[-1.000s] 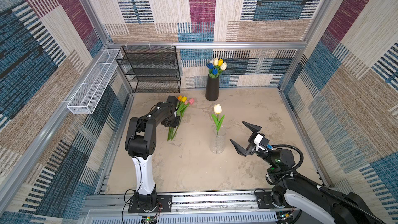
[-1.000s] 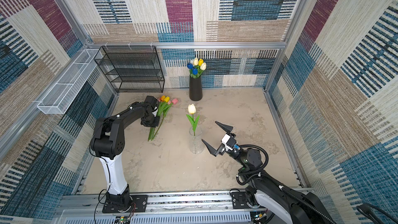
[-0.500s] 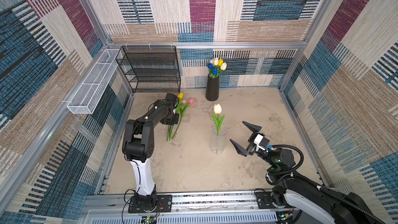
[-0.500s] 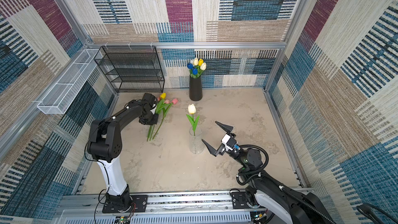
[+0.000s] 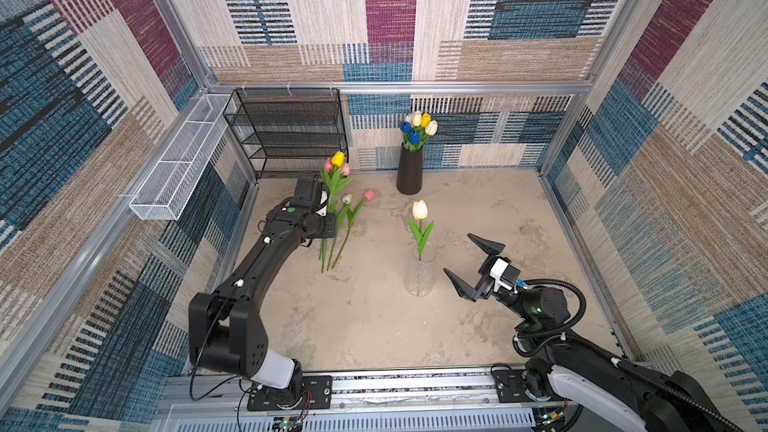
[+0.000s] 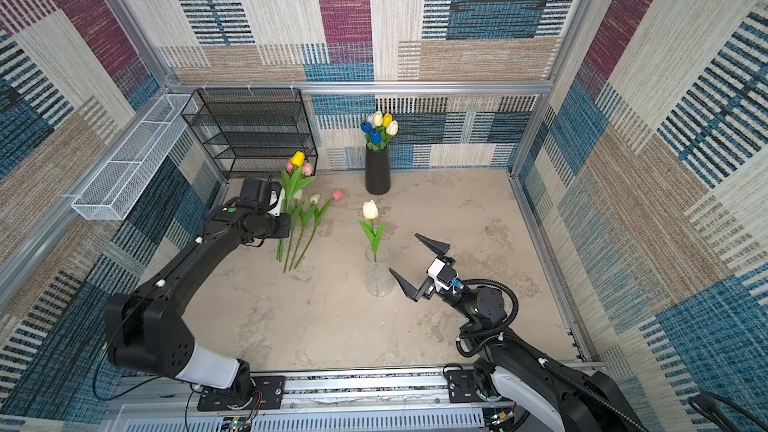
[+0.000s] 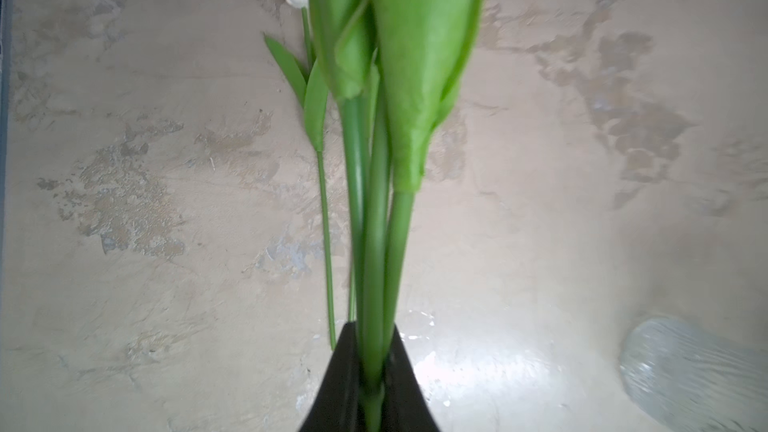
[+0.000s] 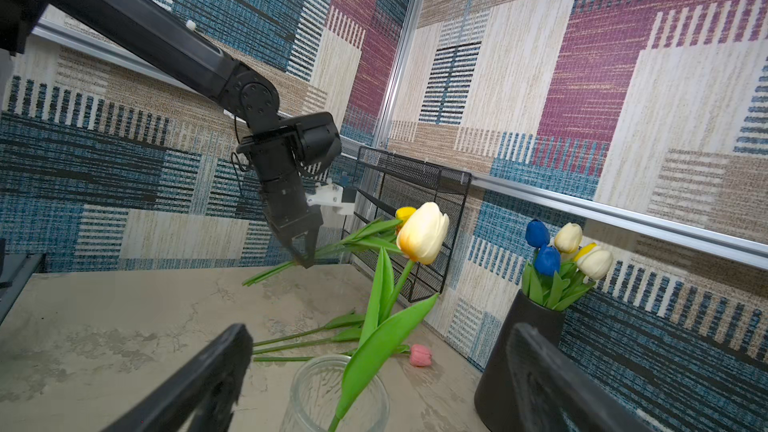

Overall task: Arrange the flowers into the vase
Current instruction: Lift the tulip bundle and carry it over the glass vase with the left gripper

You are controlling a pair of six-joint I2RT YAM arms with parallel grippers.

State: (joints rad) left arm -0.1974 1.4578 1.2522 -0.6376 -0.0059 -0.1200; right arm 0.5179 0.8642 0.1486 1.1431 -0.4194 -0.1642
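Both arms are matte black, boxy at the joints, each with a white sleeve (image 5: 274, 367) near its base. The left arm (image 5: 257, 268) shows a green dot (image 5: 291, 209) and small white studs (image 5: 239, 283). The right arm (image 5: 555, 303) carries a white block (image 5: 500, 270) behind the pointed right gripper (image 5: 457, 253), a looping black cable (image 5: 578, 305), and perhaps a green light (image 5: 539, 309).

Left gripper (image 6: 286, 221) far left, over stems of raised tulips (image 6: 297, 158), yellow and pink heads near black wire shelf (image 6: 253, 130). More tulips (image 6: 314, 198) flat on floor (image 6: 332, 326) just beside. Glass vase (image 6: 377, 274) at centre, one white tulip (image 6: 370, 209) upright in it. Right gripper (image 6: 403, 252) just right of it, jaws wide.
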